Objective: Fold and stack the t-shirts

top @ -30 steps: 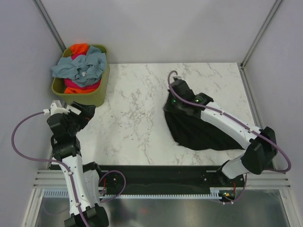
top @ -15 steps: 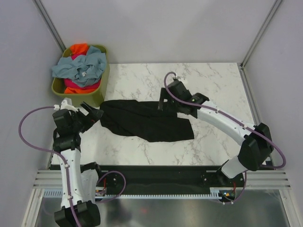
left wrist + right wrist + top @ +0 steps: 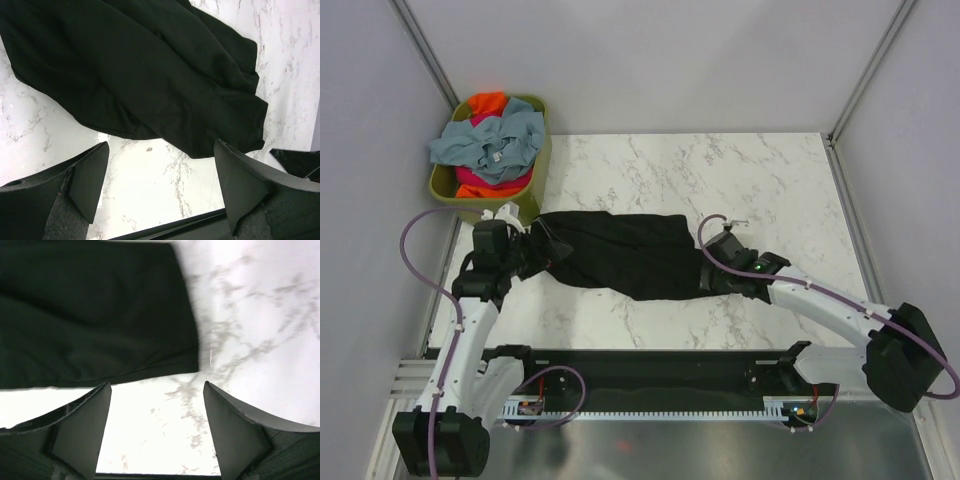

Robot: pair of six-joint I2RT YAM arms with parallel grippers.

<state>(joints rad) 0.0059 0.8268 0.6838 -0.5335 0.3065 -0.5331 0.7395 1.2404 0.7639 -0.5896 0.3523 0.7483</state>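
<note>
Two pairs of fingers, both spread wide with nothing between them. The black t-shirt point(image 3: 140, 75) lies stretched across the marble table point(image 3: 650, 170). One end lies just beyond my left gripper point(image 3: 160, 170), and the other just beyond my right gripper point(image 3: 156, 410).

One black t-shirt point(image 3: 620, 255); three coloured t-shirts point(image 3: 498, 142); one basket point(image 3: 523, 206).

The white marbled worktop point(image 3: 760, 180) carries a black t-shirt point(image 3: 620, 255), lying rumpled and stretched sideways across its middle. An olive-green basket point(image 3: 523, 207) stands at its far left corner, near the shirt's left end.
</note>
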